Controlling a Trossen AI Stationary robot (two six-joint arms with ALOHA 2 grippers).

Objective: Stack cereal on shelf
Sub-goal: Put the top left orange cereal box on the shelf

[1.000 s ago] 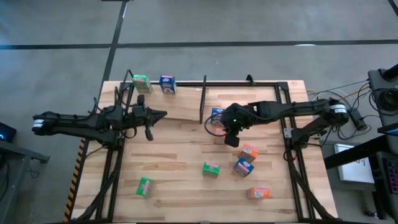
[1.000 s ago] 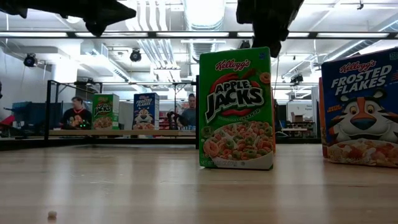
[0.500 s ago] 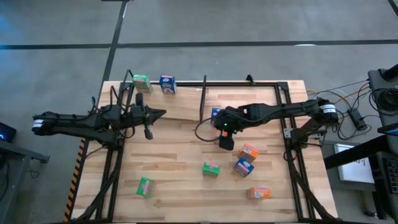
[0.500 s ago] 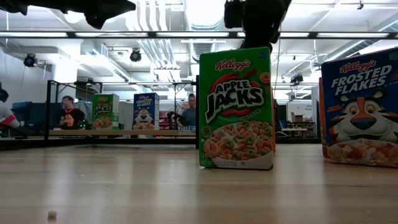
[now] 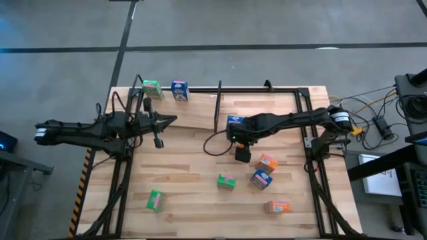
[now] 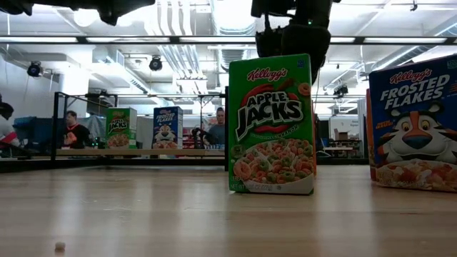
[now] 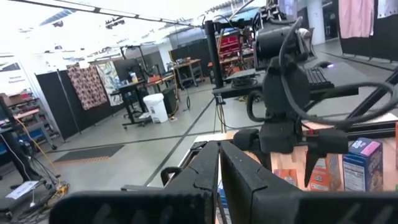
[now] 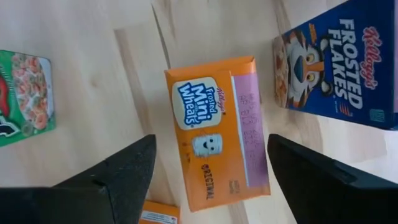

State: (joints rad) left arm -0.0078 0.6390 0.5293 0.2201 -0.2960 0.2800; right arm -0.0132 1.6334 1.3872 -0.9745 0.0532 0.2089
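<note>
Orange cereal box (image 8: 217, 130) stands upright on your surface (image 5: 193, 173), near the blue box (image 8: 339, 68) | right pincer (image 8: 211, 171) hangs above it, fingers spread wide, gripping nothing | left pincer (image 7: 219, 180) pressed together, hovering by the shelf (image 5: 200, 120).

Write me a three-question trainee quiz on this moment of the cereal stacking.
1. True or false: the right pincer is shut on the orange Mini-Wheats box.
2. Which boxes stand at the far left end of the shelf? A) a green box and a blue box B) two orange boxes C) one orange, one green
3. Fill in: the left pincer is ____.
Key: 1 false, it is open over the box, which stands upright; 2 A; 3 shut.
</note>
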